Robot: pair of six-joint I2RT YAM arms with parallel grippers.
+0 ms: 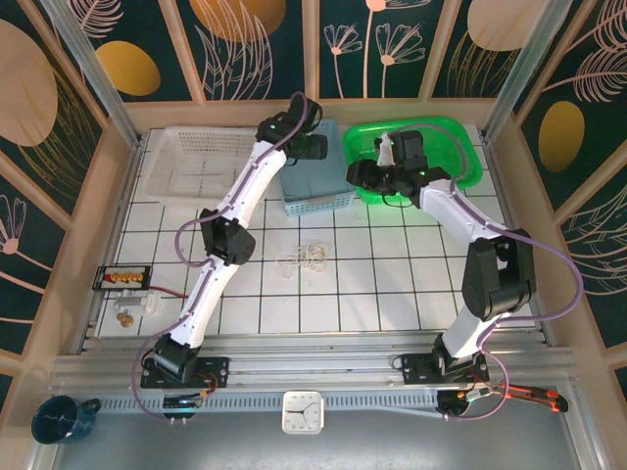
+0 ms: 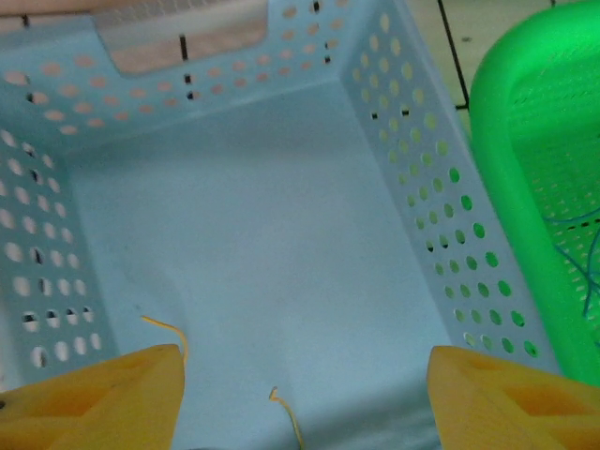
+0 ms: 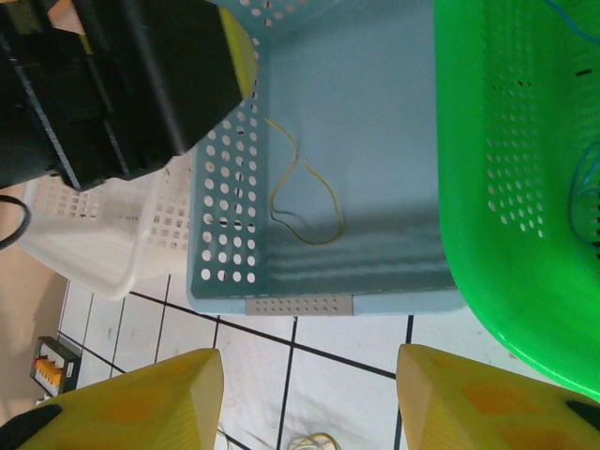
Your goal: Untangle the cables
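Surface: white tiled table (image 1: 392,294) with dark grid lines, wooden frame and leaf-print panels around it.
Baskets: white basket (image 1: 186,162), blue perforated basket (image 1: 318,201) and green perforated basket (image 1: 460,147) in a row at the far side; blue and green stand just beside each other.
Left gripper (image 2: 305,354): over the blue basket's inside, yellow fingers spread wide, nothing between them.
Right gripper (image 3: 307,354): over the green basket's left edge, right beside the blue basket, jaws spread, nothing pinched.
Cables, overhead: small pale bundle (image 1: 312,257) loose on the tiles mid-table, well apart from both grippers.
Cables, right wrist: yellowish cable (image 3: 274,208) in an open loop on the blue basket's floor; thin blue cable (image 3: 579,192) inside the green basket. Neither can be made out from overhead.
Cables, left wrist: two short yellowish strand ends near the fingers, blue cable behind the green wall.
Left arm from right wrist: black wrist body with a yellow finger at the blue basket's far corner.
Near edge: white clock (image 1: 303,411), dark blue mug (image 1: 59,419); black terminal strip (image 1: 122,279) at the left.
Writing: clock numerals too small to read.
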